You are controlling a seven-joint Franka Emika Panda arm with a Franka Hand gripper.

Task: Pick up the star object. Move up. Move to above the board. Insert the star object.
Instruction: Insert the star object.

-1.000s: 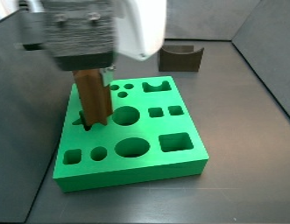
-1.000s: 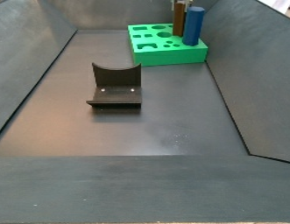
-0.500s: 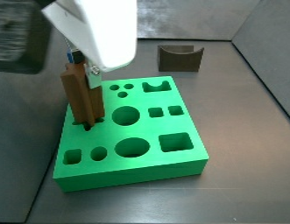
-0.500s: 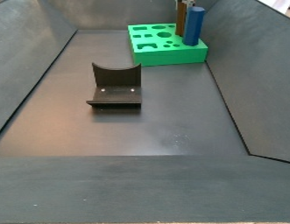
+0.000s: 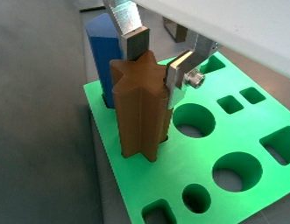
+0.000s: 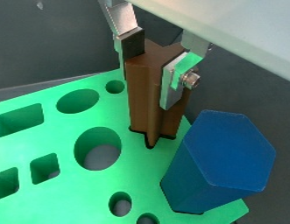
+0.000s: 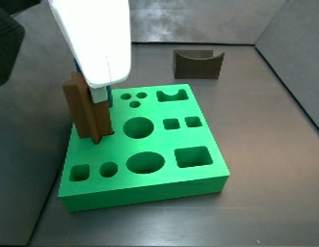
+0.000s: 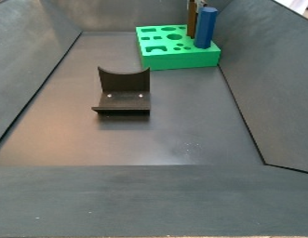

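Observation:
The star object (image 5: pixel 141 122), a tall brown fluted prism, stands upright in the star hole of the green board (image 5: pixel 246 131), next to the blue hexagonal prism (image 5: pixel 99 52). My gripper (image 5: pixel 157 59) hangs at the star object's top end with the jaws closed. One dark pad sits against the star object's side near the top and the other silver finger (image 5: pixel 182 72) is beside it. The other wrist view shows the same gripper (image 6: pixel 153 66), star object (image 6: pixel 147 109) and blue prism (image 6: pixel 223 162). In a side view the star object (image 7: pixel 87 114) stands in the board (image 7: pixel 155 164) under the white arm.
The dark fixture (image 8: pixel 121 90) stands on the floor away from the board (image 8: pixel 175 48); it also shows in a side view (image 7: pixel 198 64). Grey walls enclose the floor. Several shaped holes in the board lie open.
The arm has turned at the star object's top end and the fingers have stayed closed. The star object stays upright in the board.

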